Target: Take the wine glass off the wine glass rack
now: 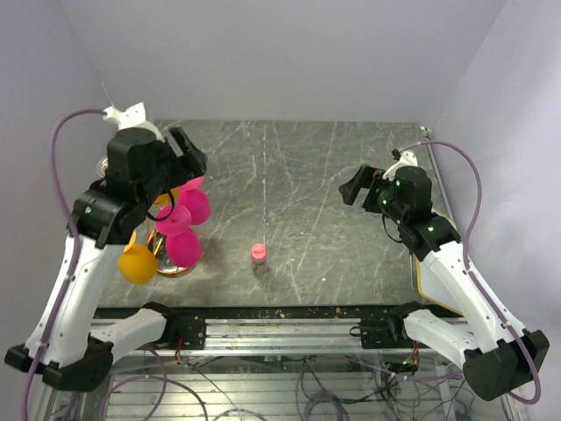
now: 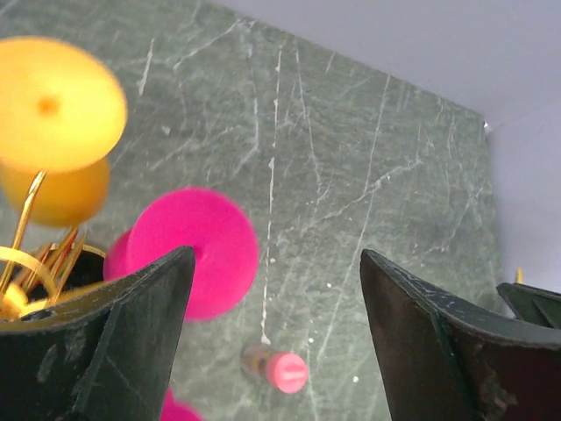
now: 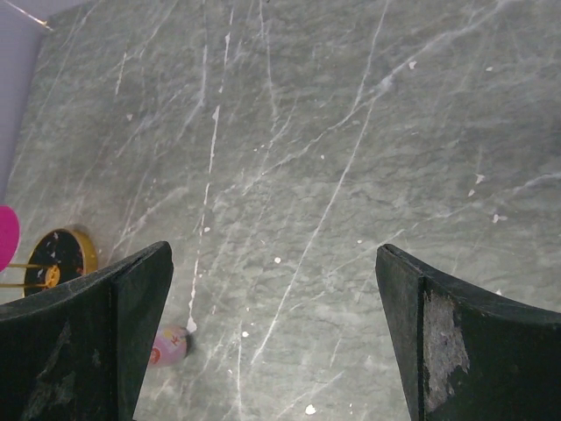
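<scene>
Dark green marble worktop (image 1: 333,175) with pale scratchy veins, plain lilac walls (image 1: 280,53) around it. The gold wire wine glass rack (image 1: 163,247) stands with its round base on the worktop. It's loaded: a few pink plastic wine glasses (image 1: 184,247) and two orange plastic wine glasses (image 1: 138,263) hang upside down from its arms, feet up, which looks like how the ring-ended wires hold them.

The left end effector (image 1: 188,154) hangs right above the rack, with nothing between the fingers. In the left wrist view its black fingers (image 2: 131,333) are spread wide, with a pink glass foot (image 2: 197,250) below them, so it's probably lining up on a pink glass. No contact that anyone could call from these shots.

The right end effector (image 1: 355,189) is well away from the rack, spread wide too and holding nothing, most likely parked to stay clear. A little pink-capped bottle (image 1: 259,256) stands between it and the rack, nearer the rack.
</scene>
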Robot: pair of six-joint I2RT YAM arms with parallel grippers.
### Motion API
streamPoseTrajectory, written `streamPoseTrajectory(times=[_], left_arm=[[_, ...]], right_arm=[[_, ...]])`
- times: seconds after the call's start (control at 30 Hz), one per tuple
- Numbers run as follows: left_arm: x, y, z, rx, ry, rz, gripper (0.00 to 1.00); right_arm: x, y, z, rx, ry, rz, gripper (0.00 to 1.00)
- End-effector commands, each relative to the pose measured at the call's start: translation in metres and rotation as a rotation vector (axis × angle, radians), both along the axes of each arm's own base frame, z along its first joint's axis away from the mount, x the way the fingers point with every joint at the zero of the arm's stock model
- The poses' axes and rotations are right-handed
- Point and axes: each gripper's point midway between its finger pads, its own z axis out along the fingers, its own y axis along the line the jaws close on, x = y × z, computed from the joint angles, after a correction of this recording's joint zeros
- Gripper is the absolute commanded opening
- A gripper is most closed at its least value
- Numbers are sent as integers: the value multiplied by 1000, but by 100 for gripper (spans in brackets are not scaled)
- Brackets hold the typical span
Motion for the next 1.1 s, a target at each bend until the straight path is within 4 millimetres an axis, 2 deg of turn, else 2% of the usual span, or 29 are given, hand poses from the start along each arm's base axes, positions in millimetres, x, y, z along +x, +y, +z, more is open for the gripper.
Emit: streamPoseTrajectory(times=[0.0, 0.13, 0.2, 0.3, 0.47, 0.57, 0.8, 0.97, 1.07], left_arm=[[-35, 32, -2, -146, 43, 187, 85], [-69, 63, -5, -200, 72, 340, 84], [-86, 72, -10, -251, 93, 394, 83], [-106, 73, -20, -328, 119, 406, 86], [-128, 77, -39, -379, 181, 439, 85], [-132, 72, -50, -403, 217, 433, 82], [-121, 55, -72, -433, 293, 414, 72], [-114, 56, -79, -436, 310, 452, 62], [-115, 58, -83, -443, 321, 480, 53]], right_arm=[[6, 9, 8, 66, -42, 18, 100], [8, 12, 3, 76, -29, 24, 100], [9, 13, 0, 81, -25, 25, 100], [11, 16, -1, 101, -30, 30, 100], [12, 19, -3, 118, -27, 42, 100], [13, 17, -3, 107, -30, 31, 100], [9, 15, -4, 113, -28, 25, 100], [5, 12, -5, 109, -28, 15, 100], [3, 8, -2, 102, -35, 2, 100]])
